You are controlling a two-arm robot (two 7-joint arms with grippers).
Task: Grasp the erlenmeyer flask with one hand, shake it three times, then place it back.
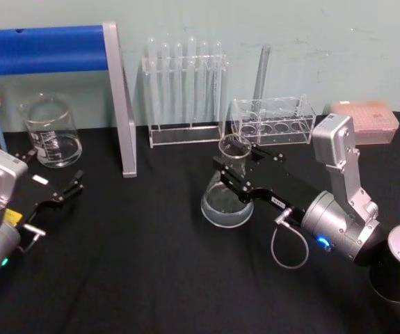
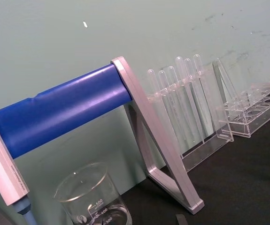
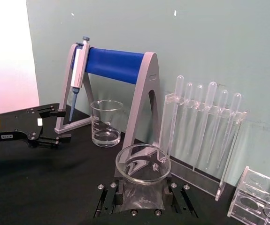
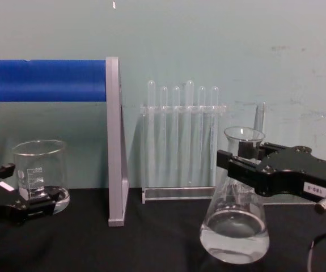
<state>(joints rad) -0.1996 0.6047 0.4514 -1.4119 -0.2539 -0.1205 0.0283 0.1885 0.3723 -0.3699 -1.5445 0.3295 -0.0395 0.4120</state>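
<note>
Erlenmeyer flask point(image 1: 225, 203) is found right of centre on the black table point(image 1: 151, 278), with a little clear liquid in its wide base. Its narrow neck is clamped by the right gripper point(image 1: 236, 168), probably because the neck suits the jaws and the heavy base is steadied below. Whether the base touches the table cannot be told. The left gripper point(image 1: 56, 167) is parked at the left, fingers apart. Behind, a beaker point(image 1: 50, 132), a blue-barred stand point(image 1: 120, 104) and a test tube rack point(image 1: 186, 90) are ranged along the wall.

Clear conical flask point(image 1: 224, 205), upright, shallow clear liquid in base; neck clamped between jaws of black right gripper point(image 1: 230, 172), rim above.
</note>
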